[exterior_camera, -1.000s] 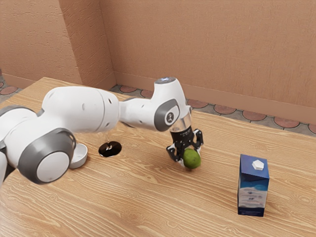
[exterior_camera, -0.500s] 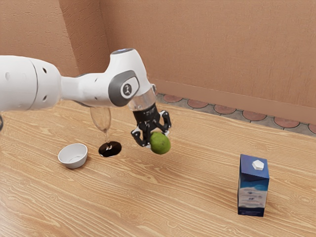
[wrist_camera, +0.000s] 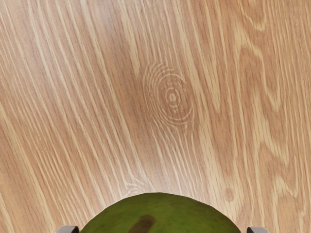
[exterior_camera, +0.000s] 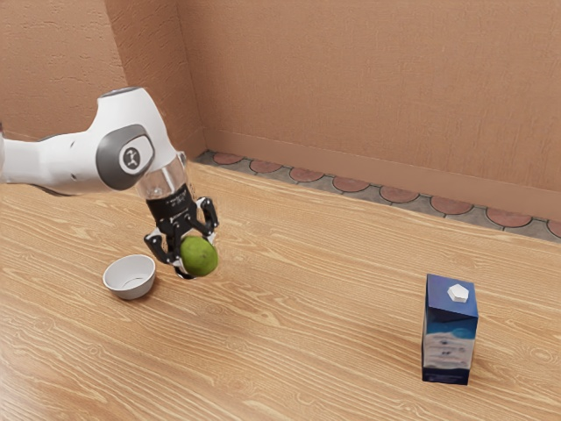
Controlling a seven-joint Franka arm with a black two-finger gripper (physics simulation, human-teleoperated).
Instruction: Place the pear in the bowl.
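Clamping the plump green pear (exterior_camera: pixel 201 258) from both sides, the black two-finger gripper (exterior_camera: pixel 195 250) holds it above the wood-grained table (exterior_camera: pixel 316 342), presumably to clear the round white bowl's (exterior_camera: pixel 131 292) rim.

Readable text: none | carton (exterior_camera: pixel 450 351): print illegible | arm emblem (exterior_camera: pixel 132 159): lettering indiscernible

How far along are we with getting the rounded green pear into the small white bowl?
Done: the pear is grasped and off the wooden table, pinched between both fingers of the black two-finger gripper.
In hand: the carry; the pear hangs beside the bowl, not over it.
Left: bring it over the bowl, whose inside shows nothing in it, then lower and release.
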